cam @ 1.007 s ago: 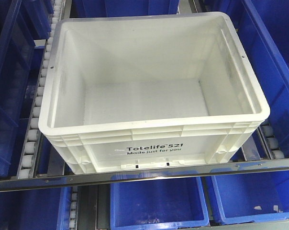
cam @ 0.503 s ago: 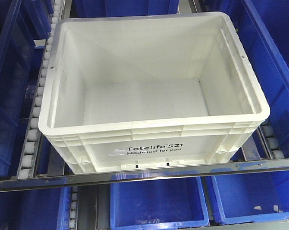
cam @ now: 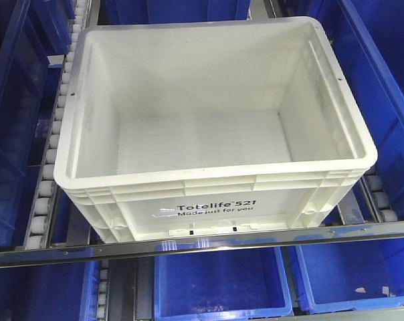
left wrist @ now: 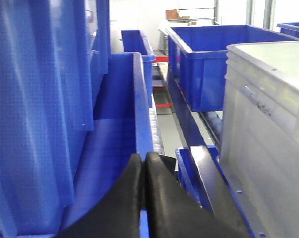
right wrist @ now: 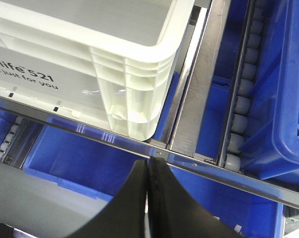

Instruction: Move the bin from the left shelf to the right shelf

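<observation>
You see the bin whole only from the front; its base hides the rollers under it. In the left wrist view its right side runs off the frame. In the right wrist view its print is clipped at the left edge.

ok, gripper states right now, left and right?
Left gripper: closed, holding nothing, beside the large white plastic bin.
Right gripper: closed, empty, below its corner.

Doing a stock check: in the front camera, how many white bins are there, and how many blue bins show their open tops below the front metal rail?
White bin: 1
Blue bins: 3
Total: 4
</observation>
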### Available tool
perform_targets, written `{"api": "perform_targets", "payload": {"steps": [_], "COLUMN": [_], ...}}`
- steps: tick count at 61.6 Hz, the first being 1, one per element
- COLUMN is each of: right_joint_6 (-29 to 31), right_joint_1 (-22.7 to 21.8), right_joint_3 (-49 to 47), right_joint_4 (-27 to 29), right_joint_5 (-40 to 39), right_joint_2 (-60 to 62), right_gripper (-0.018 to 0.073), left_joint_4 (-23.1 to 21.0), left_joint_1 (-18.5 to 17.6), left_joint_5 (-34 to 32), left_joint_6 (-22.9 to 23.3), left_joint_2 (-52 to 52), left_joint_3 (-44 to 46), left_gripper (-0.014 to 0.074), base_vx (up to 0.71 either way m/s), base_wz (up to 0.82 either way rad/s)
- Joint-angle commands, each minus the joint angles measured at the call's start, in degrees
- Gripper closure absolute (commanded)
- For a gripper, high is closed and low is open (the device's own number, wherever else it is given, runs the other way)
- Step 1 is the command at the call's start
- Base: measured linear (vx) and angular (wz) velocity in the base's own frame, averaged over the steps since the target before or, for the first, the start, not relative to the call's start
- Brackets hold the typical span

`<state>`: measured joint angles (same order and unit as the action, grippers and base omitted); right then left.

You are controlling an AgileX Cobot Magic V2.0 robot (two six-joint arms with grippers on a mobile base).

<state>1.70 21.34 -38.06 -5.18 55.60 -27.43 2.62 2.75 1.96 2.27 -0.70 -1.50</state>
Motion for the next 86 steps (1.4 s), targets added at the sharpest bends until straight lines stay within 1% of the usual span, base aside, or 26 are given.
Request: {"api": "perform_targets", "payload": {"steps": [1, 45, 48, 51, 54, 61, 67, 71, 77, 82, 86], "right_joint_6": [0.36, 0.41, 0.41, 0.16, -0.36, -0.51, -0.69, -0.69, -0.69, -0.69, -0.69], "right_joint_1": [-0.32, -0.32, -1.18, -2.96, -4.81, -10.83, -16.12, -19.19, -22.23, -23.53, -23.64], "right_joint_3": [-1.25, -0.96, -0.25, 1.57, 4.58, 14.0, 22.03, 26.37, 32.51, 36.44, 39.2], "right_joint_4": [-0.49, -0.47, -0.42, -0.11, 0.19, 1.26, 2.49, 2.84, 3.74, 3.83, 3.83], "right_joint_5": [-3.15, -3.32, -3.98, -7.43, -13.64, -29.5, -39.64, -44.04, -50.28, -54.02, -56.54], "right_joint_2": [-0.37, 0.67, 1.85, 3.81, 6.29, 12.61, 17.52, 20.0, 23.49, 25.9, 27.93], "right_gripper": [0.0567, 0.0567, 0.0567, 0.0567, 0.0567, 0.0567, 0.0567, 0.0567, 0.0567, 0.0567, 0.0567], "left_joint_4": [-0.13, -0.13, -0.13, -0.13, -0.13, -0.13, -0.13, -0.13, -0.13, -0.13, -0.13], "left_joint_1": [0.13, 0.13, 0.13, 0.13, 0.13, 0.13, 0.13, 0.13, 0.13, 0.13, 0.13], "left_joint_5": [-4.59, -4.53, -4.53, -4.53, -4.53, -4.53, -4.53, -4.53, -4.53, -4.53, -4.53], "left_joint_6": [0.56, 0.56, 0.56, 0.56, 0.56, 0.56, 0.56, 0.56, 0.56, 0.56, 0.56], "left_joint_2": [-0.75, -0.69, -0.69, -0.69, -0.69, -0.69, -0.69, -0.69, -0.69, -0.69, -0.69], "left_joint_3": [1.04, 1.04, 1.04, 1.04, 1.04, 1.04, 1.04, 1.04, 1.04, 1.04, 1.04], "left_gripper": [0.0605, 0.0605, 0.0605, 0.0605, 0.0605, 0.0605, 0.0605, 0.0605, 0.0605, 0.0605, 0.0605], "base_vx": [0.0, 0.0, 0.0, 0.0, 0.0, 0.0, 0.0, 0.0, 0.0, 0.0, 0.0], "base_wz": [0.0, 0.0, 0.0, 0.0, 0.0, 0.0, 0.0, 0.0, 0.0, 0.0, 0.0]}}
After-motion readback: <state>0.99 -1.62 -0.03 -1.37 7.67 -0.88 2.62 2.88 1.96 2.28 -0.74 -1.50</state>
